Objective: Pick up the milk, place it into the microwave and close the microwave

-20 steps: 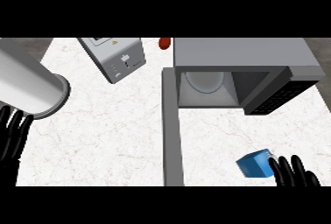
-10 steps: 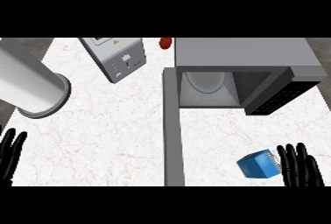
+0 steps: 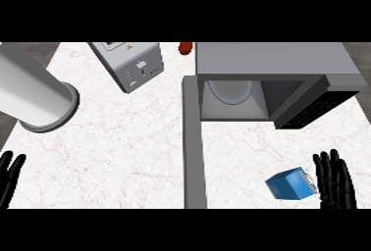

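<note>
Beside the milk [image 3: 291, 184], the right hand [image 3: 333, 180] has drawn alongside with fingers straight and apart, not yet gripping; the microwave [image 3: 270, 78] stands open.

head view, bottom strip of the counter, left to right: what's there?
left hand → open microwave door seen edge-on → blue milk carton → right hand. Both hands are open, fingers up.
</note>
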